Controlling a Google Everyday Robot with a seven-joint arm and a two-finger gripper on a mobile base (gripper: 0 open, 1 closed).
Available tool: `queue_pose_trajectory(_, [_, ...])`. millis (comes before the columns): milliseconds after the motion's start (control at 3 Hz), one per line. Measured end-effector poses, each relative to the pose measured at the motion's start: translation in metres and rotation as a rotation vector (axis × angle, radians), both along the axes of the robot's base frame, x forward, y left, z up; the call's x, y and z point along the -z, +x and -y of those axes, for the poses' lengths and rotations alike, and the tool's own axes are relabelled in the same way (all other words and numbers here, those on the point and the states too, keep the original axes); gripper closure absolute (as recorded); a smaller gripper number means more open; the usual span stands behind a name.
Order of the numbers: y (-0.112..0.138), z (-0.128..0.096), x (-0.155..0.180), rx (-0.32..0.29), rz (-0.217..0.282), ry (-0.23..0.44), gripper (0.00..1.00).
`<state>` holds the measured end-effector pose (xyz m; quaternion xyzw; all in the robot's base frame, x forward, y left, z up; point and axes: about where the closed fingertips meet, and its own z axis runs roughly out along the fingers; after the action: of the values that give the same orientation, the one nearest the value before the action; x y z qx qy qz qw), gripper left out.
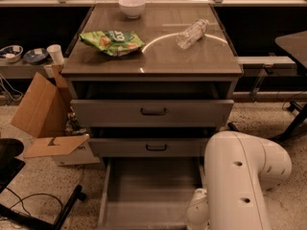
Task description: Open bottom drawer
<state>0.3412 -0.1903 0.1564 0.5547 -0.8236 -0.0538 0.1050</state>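
The bottom drawer point(148, 190) of the grey cabinet stands pulled far out, its deep plain grey tray open to view; its front and handle lie below the picture's lower edge. Above it are the middle drawer front point(153, 147) and the top drawer front point(153, 112), each with a black loop handle. My white arm point(240, 181) fills the lower right beside the open tray. The gripper itself is hidden under the arm, out of the picture's lower edge.
On the cabinet top lie a green snack bag point(111, 41), a clear plastic bottle point(192, 32) on its side and a white bowl point(132, 6). An open cardboard box point(45, 114) stands left of the cabinet. A black chair base point(29, 200) is at lower left.
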Motion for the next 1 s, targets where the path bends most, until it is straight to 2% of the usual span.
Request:
queue_pose_trajectory(333, [-0.0057, 0.0021, -0.0056, 0.007, -0.014, -0.014, 0.79])
queue_pose_trajectory(667, [-0.0048, 0.0018, -0.0063, 0.004, -0.013, -0.016, 1.00])
queue_pose_trajectory(1000, [-0.0048, 0.0018, -0.0063, 0.004, -0.013, -0.016, 0.00])
